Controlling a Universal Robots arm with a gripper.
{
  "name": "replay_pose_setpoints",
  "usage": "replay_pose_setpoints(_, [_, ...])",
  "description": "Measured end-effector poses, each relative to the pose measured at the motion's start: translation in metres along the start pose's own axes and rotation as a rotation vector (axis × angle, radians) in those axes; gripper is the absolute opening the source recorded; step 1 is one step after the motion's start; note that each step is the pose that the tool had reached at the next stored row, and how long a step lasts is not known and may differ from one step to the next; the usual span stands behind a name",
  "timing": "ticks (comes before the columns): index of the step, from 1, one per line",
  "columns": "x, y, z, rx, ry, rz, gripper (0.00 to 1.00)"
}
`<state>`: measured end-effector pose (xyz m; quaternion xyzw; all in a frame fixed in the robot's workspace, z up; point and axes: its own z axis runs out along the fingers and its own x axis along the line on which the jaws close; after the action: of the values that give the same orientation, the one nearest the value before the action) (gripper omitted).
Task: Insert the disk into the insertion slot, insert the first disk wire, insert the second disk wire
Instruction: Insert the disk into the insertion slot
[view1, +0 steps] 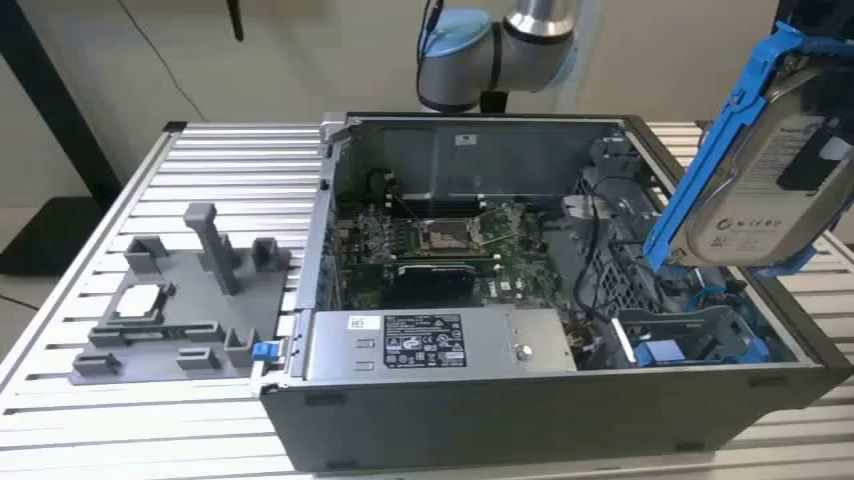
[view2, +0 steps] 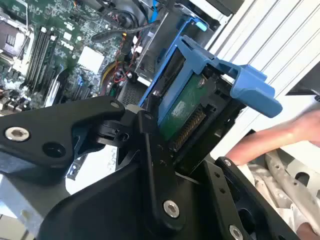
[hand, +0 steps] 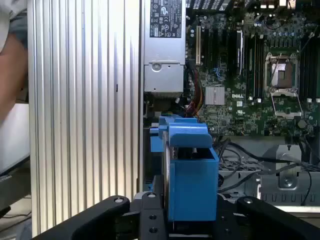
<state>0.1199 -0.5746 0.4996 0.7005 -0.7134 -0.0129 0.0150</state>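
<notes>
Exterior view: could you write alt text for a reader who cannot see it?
The disk in its blue caddy hangs tilted at the exterior view's right, above an open computer case on a slatted table. The motherboard and grey power supply lie exposed inside.

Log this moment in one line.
gripper: shut on disk | disk: held tilted above the computer case | insertion slot: disk not in it
</notes>
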Motion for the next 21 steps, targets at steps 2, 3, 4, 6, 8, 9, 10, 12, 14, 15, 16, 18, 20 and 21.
replay_pose_setpoints(2, [0.0, 0.0, 0.0, 0.0, 0.0001, 0.0, 0.0])
replay_pose_setpoints(3, [0.0, 0.0, 0.0, 0.0, 0.0, 0.0, 0.0])
replay_pose_setpoints(4, [0.0, 0.0, 0.0, 0.0, 0.0, 0.0, 0.0])
replay_pose_setpoints(6, [0.0, 0.0, 0.0, 0.0, 0.0, 0.0, 0.0])
replay_pose_setpoints(8, [0.0, 0.0, 0.0, 0.0, 0.0, 0.0, 0.0])
replay_pose_setpoints(9, [0.0, 0.0, 0.0, 0.0, 0.0, 0.0, 0.0])
replay_pose_setpoints(10, [0.0, 0.0, 0.0, 0.0, 0.0, 0.0, 0.0])
replay_pose_setpoints(12, [0.0, 0.0, 0.0, 0.0, 0.0, 0.0, 0.0])
replay_pose_setpoints(14, [0.0, 0.0, 0.0002, 0.0, -0.0024, 0.0, 0.0])
replay_pose_setpoints(15, [0.0, 0.0, 0.0004, 0.0, -0.0067, 0.0, 0.0])
replay_pose_setpoints(16, [0.0001, 0.0, 0.0006, -0.0002, -0.0122, 0.0, 0.0])
replay_pose_setpoints(18, [0.0004, -0.0001, 0.0011, -0.0004, -0.0235, -0.001, 0.0])
replay_pose_setpoints(20, [0.0007, -0.0002, 0.0016, -0.0006, -0.0323, -0.001, 0.0])
replay_pose_setpoints(21, [0.0008, -0.0003, 0.0018, -0.0006, -0.0362, -0.001, 0.0])
